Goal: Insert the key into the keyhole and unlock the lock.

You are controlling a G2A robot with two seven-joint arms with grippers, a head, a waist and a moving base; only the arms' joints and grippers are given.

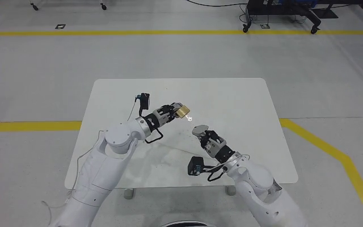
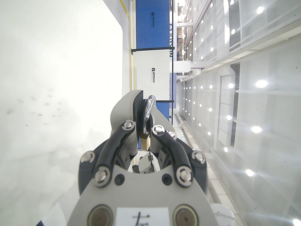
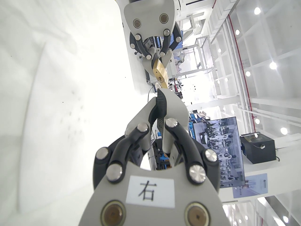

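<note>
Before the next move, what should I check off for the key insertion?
1. Lock clamped in left gripper, off the table: ok.
2. Keyhole facing right gripper: ok.
3. Right gripper shut, small silvery key at its tip: not ok; the key is at the lock.
4. Key inside keyhole: ok; its head sticks out.
5. Key tip lined up with keyhole: cannot tell.

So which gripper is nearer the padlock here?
Left. The left gripper is shut on the padlock itself. The right gripper, shut on nothing, sits apart from it, just short of its keyhole end.
</note>
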